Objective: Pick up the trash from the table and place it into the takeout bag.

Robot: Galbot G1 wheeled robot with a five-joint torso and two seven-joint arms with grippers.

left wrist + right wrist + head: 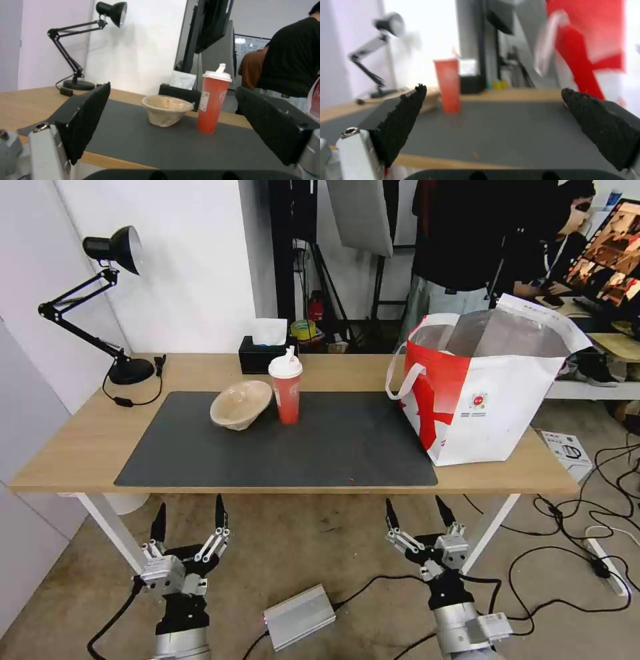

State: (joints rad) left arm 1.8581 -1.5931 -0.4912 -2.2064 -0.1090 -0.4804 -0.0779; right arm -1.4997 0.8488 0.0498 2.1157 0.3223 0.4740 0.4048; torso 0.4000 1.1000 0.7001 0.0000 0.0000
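On the table [80,447], the dark grey mat bears a beige paper-pulp bowl [240,404] [166,109], standing on its base, and an upright red drink cup [287,388] [212,100] [448,84] with white lid and straw just right of it. The takeout bag [487,387] [586,45] stands open at the table's right end, foil lining showing. Both grippers are held in front of the front edge: my left gripper [189,515] [171,125] open before the bowl, my right gripper [415,511] [493,125] open toward the bag, nothing between either pair of fingers.
A black tissue box [264,352] sits at the back behind the cup. A black desk lamp [107,300] stands at the back left with its cord. Cables, a silver box [299,617] and a white box [565,452] lie on the floor.
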